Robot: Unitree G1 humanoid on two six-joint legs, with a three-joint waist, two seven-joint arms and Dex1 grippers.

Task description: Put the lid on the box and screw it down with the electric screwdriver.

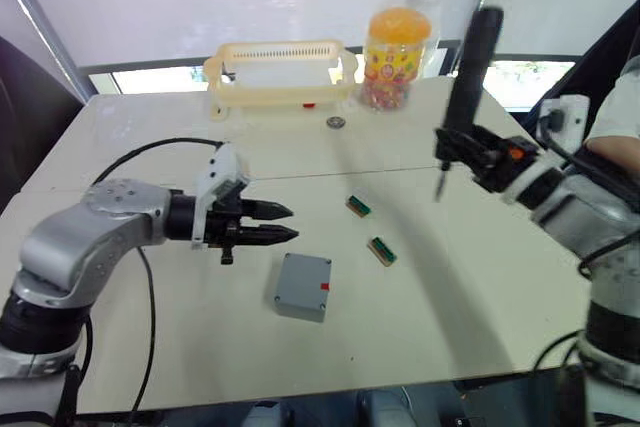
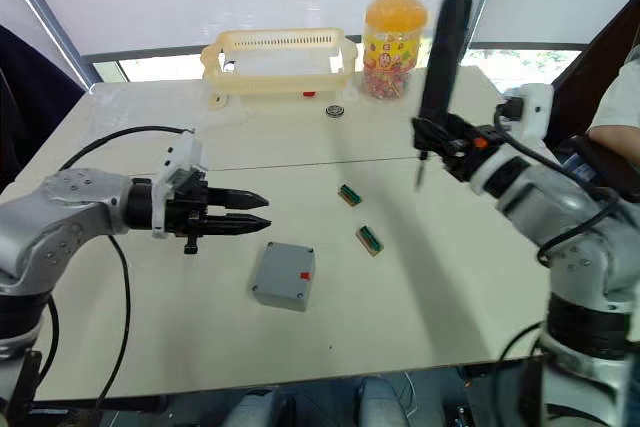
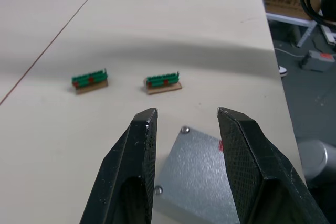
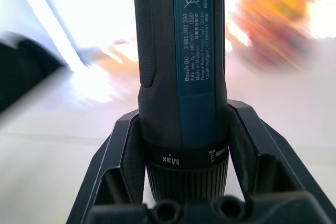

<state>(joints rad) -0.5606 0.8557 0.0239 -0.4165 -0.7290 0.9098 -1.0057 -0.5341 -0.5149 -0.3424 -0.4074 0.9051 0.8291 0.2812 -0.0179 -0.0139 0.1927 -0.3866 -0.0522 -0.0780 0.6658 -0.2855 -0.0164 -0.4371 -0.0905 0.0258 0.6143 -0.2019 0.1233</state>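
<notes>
Hovering left claw: black two-finger claw on the silver left arm, fingers parted with a clear gap, nothing between them, raised over the table just left of the box
Box: small grey square plastic box with a red mark on its side, resting on the cream table near the front edge; its top is a flat grey plate, the lid, with small metal screw heads at the corners in the left wrist view
Small blocks: two little green-and-brown blocks and lying flat on the table, right of and beyond the box, apart from each other and from it
Basket: cream slotted plastic basket at the far edge of the table
Round object: small dark round object on the table just in front of the basket
Jar: clear plastic jar with an orange lid and a colourful label, standing right of the basket
Screwdriver: long black-and-dark-blue cylindrical electric screwdriver held nearly upright, thin metal bit pointing down above the table, well apart from the box
Right claw: closed around the screwdriver's lower body, a finger on each side, above the collar marked Max
Person: someone's white sleeve at the far right edge
</notes>
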